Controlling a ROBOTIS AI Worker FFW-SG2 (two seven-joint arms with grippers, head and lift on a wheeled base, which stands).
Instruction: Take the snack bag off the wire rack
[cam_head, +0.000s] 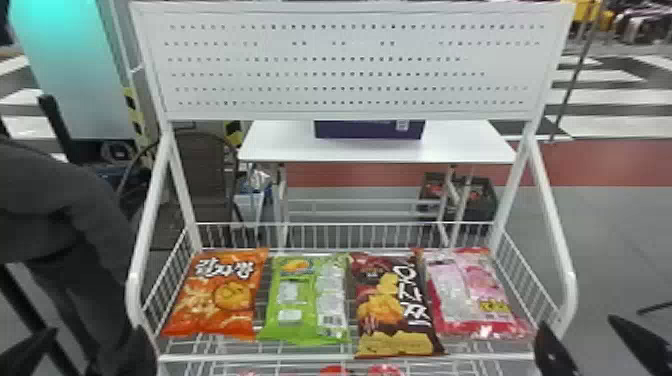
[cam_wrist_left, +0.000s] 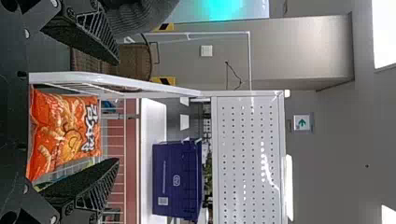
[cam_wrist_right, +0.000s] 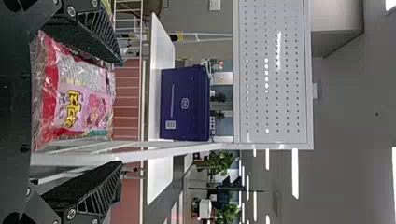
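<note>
Left claw (cam_head: 95, 330), right claw (cam_head: 577, 322) released: black latticed fingers (cam_wrist_left: 96, 192). Four glossy, crinkled bags (cam_head: 220, 295) on white wire rack (cam_head: 345, 358).

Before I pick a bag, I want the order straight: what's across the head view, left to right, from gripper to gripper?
Left gripper, orange bag, green bag, brown bag, pink bag, right gripper.

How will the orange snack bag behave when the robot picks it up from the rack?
The orange snack bag looks puffed, so it will probably be light for its size and give under a squeeze. Its shiny film may slip a little. Lying flat on the wire rack, it seems unlikely to roll.
</note>
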